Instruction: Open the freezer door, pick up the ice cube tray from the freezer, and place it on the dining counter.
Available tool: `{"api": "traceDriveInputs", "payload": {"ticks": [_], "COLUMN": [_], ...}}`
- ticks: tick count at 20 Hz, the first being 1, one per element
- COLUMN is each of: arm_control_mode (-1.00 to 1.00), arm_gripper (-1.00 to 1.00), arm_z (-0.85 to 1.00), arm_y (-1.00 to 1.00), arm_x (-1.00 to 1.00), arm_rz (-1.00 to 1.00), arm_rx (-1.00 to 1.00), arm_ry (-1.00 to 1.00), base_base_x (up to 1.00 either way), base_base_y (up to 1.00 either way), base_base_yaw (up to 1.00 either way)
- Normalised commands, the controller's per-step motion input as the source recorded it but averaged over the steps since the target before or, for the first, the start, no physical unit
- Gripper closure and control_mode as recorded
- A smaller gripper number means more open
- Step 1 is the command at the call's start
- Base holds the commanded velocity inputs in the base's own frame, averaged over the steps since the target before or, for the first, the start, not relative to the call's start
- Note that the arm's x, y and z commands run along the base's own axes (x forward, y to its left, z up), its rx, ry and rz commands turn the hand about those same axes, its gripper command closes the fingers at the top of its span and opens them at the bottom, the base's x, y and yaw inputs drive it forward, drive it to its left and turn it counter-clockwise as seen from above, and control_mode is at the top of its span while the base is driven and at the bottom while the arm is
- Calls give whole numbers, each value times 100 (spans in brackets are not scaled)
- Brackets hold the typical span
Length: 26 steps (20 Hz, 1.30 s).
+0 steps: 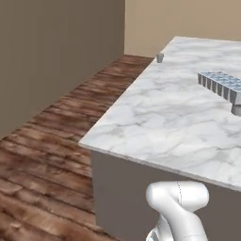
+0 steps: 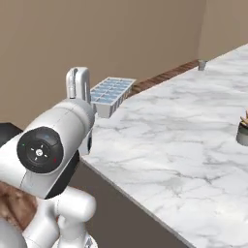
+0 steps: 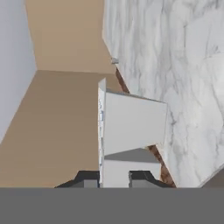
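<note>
One gripper (image 3: 113,177) pinches one ice cube tray (image 3: 131,127) above one dining counter (image 2: 184,135). One small grey cup (image 1: 160,58) stands far off. No writing is readable.

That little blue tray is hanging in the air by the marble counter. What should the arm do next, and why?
Probably lower it and let go. The ice cube tray is clamped at one end between the fingers, held level above the dining counter and not resting on it. From the left base view it hangs over marble with a round grey pot showing beneath its near end, so a gentle descent should keep clear of the pot.
</note>
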Motion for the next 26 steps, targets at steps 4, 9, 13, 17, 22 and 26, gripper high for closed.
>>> {"api": "traceDriveInputs", "payload": {"ticks": [4,9,13,17,22,26], "arm_control_mode": [100,100,100,100,100,100], "arm_gripper": [100,100,100,100,100,100], "arm_z": [0,0,0,0,0,0], "arm_y": [0,0,0,0,0,0], "arm_x": [0,0,0,0,0,0], "arm_rz": [0,0,0,0,0,0], "arm_rx": [0,0,0,0,0,0], "arm_ry": [0,0,0,0,0,0], "base_base_x": [9,0,0,14,47,41], "base_base_y": [57,90,100,96,85,31], "base_base_yaw": [-80,-67,-44,-21,-2,0]}}
